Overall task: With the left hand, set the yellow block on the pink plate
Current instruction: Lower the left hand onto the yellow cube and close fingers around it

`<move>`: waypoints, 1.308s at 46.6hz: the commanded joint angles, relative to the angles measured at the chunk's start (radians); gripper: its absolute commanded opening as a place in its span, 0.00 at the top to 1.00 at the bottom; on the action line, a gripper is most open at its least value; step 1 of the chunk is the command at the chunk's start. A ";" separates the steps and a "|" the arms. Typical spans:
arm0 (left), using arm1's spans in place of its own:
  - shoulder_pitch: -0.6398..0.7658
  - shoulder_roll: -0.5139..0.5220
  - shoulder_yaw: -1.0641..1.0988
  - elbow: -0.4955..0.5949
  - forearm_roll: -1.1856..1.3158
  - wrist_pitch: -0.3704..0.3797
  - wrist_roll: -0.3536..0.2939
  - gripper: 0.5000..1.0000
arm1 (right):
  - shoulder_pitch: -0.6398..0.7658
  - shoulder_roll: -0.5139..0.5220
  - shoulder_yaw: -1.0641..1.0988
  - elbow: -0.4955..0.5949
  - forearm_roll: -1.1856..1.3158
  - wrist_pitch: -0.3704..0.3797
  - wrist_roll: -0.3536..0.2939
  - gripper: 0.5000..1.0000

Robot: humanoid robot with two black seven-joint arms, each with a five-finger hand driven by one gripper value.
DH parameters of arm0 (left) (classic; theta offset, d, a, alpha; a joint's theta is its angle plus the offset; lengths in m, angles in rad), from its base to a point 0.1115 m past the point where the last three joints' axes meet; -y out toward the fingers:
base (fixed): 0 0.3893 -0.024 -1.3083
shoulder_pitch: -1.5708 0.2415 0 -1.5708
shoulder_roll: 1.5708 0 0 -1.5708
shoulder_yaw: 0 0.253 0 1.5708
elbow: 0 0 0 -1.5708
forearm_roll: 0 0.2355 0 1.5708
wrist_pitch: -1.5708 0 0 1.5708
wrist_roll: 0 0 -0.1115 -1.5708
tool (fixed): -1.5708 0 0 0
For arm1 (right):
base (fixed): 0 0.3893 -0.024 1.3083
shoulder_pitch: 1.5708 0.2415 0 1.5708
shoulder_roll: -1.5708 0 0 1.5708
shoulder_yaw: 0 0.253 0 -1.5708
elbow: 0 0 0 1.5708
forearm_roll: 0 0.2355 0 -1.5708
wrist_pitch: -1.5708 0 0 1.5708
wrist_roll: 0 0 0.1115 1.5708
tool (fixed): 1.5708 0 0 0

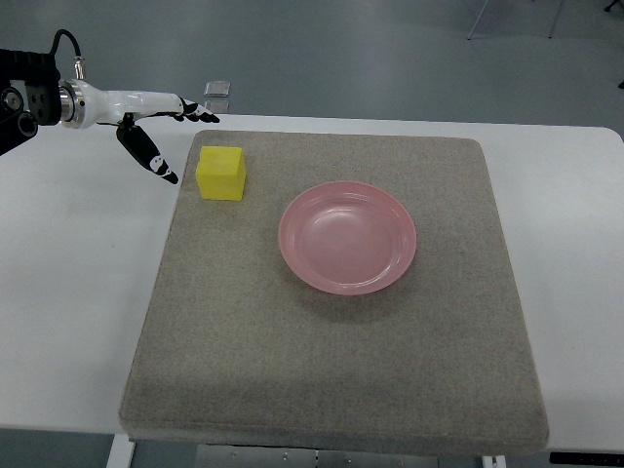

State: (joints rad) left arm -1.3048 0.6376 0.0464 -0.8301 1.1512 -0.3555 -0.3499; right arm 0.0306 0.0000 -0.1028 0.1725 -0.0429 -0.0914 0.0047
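Observation:
A yellow block (pixel 220 173) sits on the grey mat (pixel 331 341) near its far left corner. A pink plate (pixel 347 237) lies on the mat to the right of the block and holds nothing. My left hand (pixel 183 138) comes in from the left edge at the top. Its fingers (pixel 198 111) are spread open with nothing in them, and the thumb (pixel 151 156) points down toward the mat's edge. The hand is just left of and beyond the block, not touching it.
The mat lies on a white table (pixel 68 292). A small clear object (pixel 218 88) lies past the table's far edge. The floor beyond is grey.

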 commanded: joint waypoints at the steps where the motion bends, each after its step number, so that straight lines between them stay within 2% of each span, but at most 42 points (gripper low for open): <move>1: 0.002 -0.012 -0.002 0.008 0.001 0.009 0.000 0.04 | 0.000 0.000 0.000 -0.001 0.000 0.001 0.000 0.15; 9: 0.018 -0.036 0.000 0.009 0.001 0.049 0.000 0.04 | 0.000 0.000 0.000 -0.001 0.000 0.001 0.000 0.15; 37: 0.041 -0.119 0.001 0.092 0.047 0.053 0.000 0.04 | 0.000 0.000 0.000 0.001 0.000 -0.001 0.000 0.15; 52: 0.052 -0.127 0.001 0.089 0.047 0.067 0.000 0.02 | 0.000 0.000 0.000 -0.001 0.000 0.001 0.000 0.15; 61: 0.053 -0.128 0.001 0.091 0.047 0.072 0.000 0.05 | 0.000 0.000 0.000 0.001 0.000 0.001 0.001 0.15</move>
State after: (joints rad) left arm -1.2520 0.5094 0.0474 -0.7410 1.1982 -0.2854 -0.3498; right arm 0.0307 0.0000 -0.1028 0.1721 -0.0430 -0.0911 0.0047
